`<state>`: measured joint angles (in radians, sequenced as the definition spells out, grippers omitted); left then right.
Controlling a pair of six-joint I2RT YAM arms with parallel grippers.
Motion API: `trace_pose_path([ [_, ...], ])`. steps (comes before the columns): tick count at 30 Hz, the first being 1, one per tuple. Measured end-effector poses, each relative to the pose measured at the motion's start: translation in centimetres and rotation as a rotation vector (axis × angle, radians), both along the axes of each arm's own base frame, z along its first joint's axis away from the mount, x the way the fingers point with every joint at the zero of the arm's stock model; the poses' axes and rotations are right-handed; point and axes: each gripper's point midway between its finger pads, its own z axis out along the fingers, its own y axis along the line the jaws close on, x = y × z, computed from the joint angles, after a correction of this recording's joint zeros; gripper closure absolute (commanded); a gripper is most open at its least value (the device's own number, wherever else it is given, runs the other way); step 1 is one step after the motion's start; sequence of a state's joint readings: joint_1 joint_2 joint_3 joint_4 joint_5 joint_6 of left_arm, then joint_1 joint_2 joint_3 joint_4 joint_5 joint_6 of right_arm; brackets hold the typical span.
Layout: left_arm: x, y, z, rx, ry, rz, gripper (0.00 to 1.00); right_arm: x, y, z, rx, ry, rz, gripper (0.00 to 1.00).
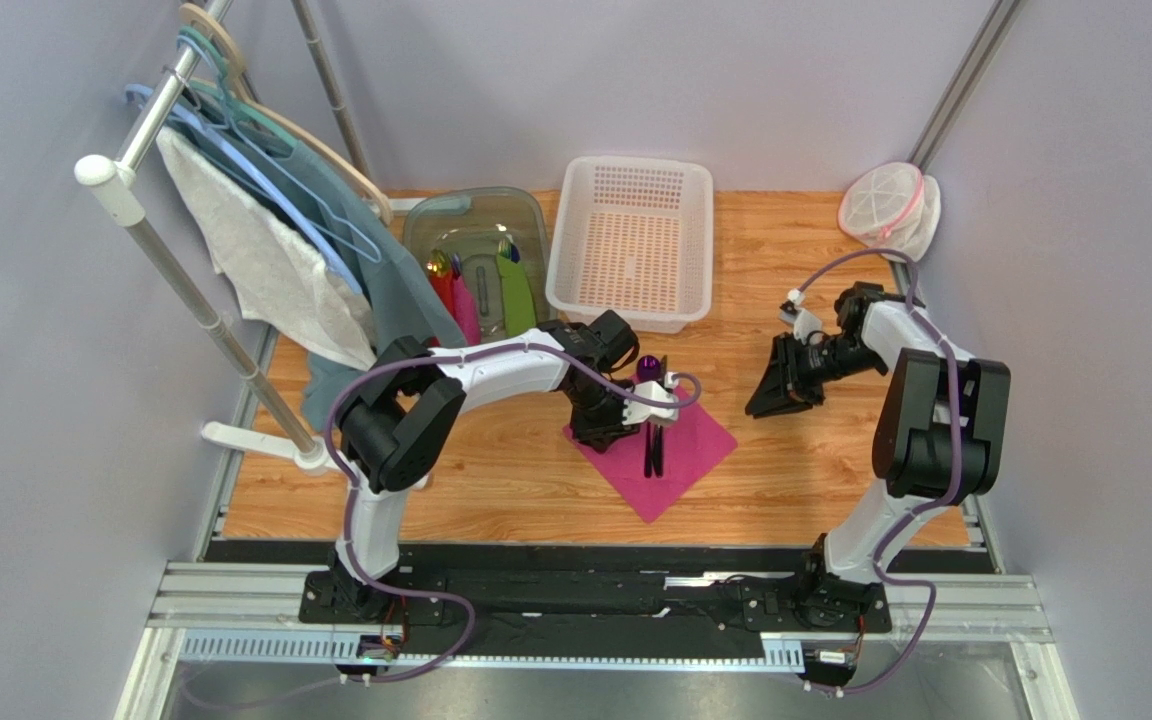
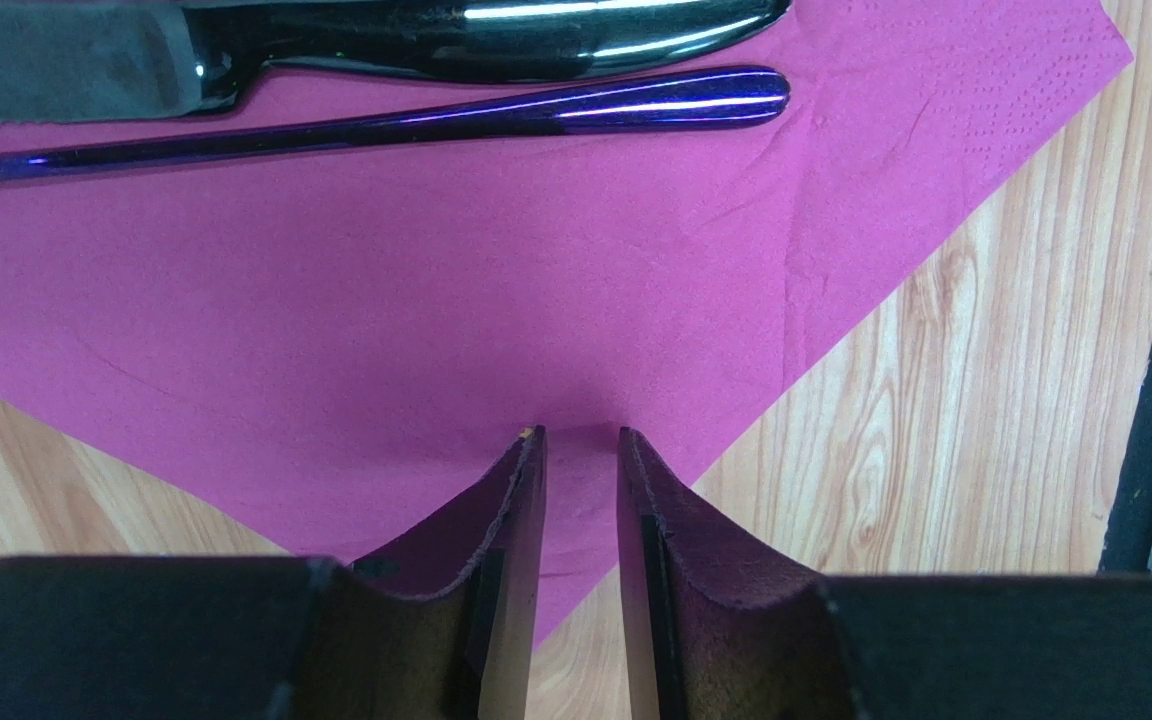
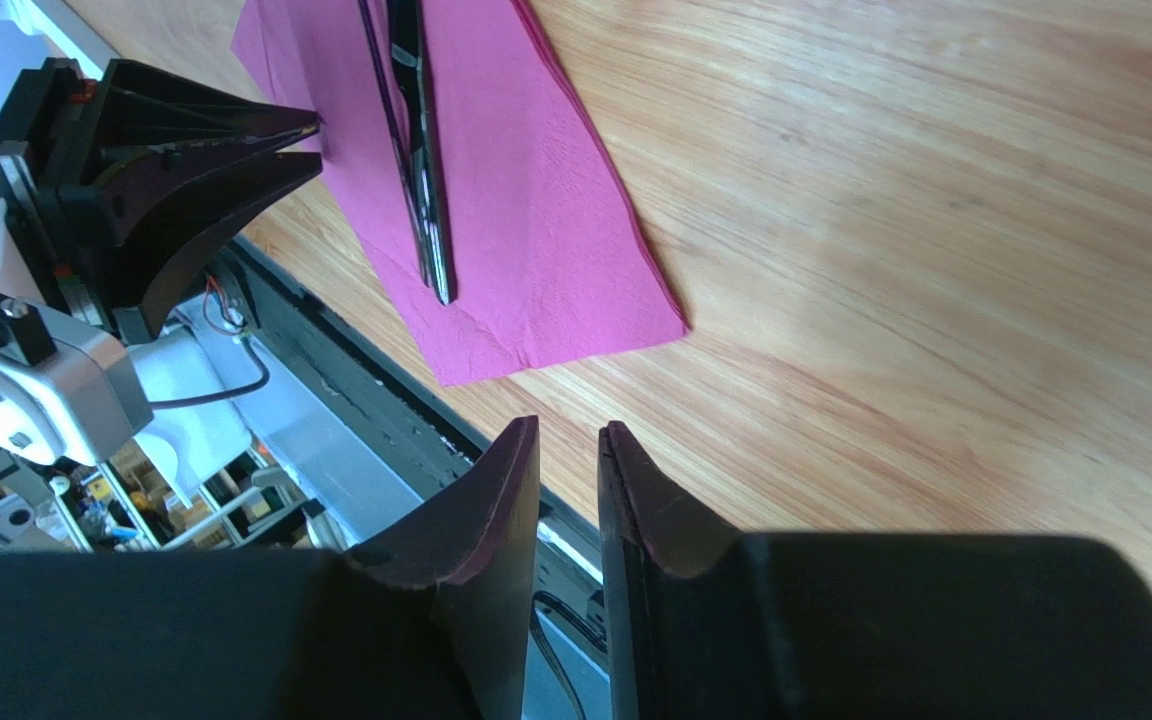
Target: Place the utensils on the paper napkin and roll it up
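The paper napkin (image 1: 695,450) lies on the table (image 1: 838,495) with the spoon (image 2: 387,128) and knife (image 2: 537,30) side by side on it, so loading looks done. The left gripper (image 2: 579,438), narrow and empty, sits low at its left edge. The right gripper (image 3: 567,428), also narrow and empty, hovers well to the right. Next, pinch that edge and roll.

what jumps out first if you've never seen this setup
The magenta napkin at the middle of the table stands out, with a black knife and a purple spoon lying side by side on it. Next comes the left pincer poised over the napkin's left side, jaws slightly apart, while the right pincer hangs over bare wood to the right.
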<state>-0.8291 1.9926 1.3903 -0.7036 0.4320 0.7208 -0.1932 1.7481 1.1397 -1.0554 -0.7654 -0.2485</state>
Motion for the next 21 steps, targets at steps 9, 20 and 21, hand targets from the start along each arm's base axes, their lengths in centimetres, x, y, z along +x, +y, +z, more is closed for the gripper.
trace_pose_path([
  [9,-1.4,0.5,4.9,-0.141,-0.077,0.043,0.42,0.3,2.1,0.4,0.061,-0.017,0.006,0.77],
  [20,-9.7,-2.8,6.7,-0.374,-0.282,-0.150,0.36,-1.4,3.8,1.8,0.113,-0.057,0.022,0.77],
  [21,-10.0,-2.6,5.9,-0.359,-0.292,-0.160,0.37,-1.6,4.0,1.8,0.112,-0.060,0.026,0.77],
])
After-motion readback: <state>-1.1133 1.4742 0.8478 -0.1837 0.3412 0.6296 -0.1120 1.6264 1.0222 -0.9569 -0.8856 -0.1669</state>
